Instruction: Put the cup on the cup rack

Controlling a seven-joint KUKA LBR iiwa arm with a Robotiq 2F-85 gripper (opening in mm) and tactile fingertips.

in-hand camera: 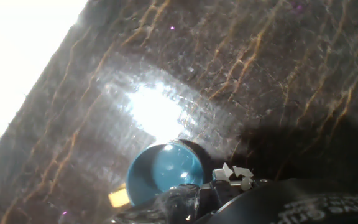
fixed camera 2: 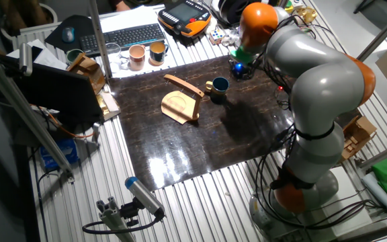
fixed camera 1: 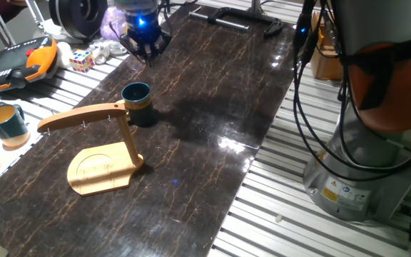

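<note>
One arm only, its tool (fixed camera 1: 146,50) hanging above far end of dark bench (fixed camera 1: 212,164), nothing held; whether fingers spread or closed, cannot tell. Cup rack (fixed camera 1: 105,153) stands mid-bench, long curved arm running toward bench edge. Cup (fixed camera 1: 137,101) upright on bench, just behind rack post, below and nearer camera than tool. Hand view: blue inside at lower edge, so descent needs shift toward cup.
</note>
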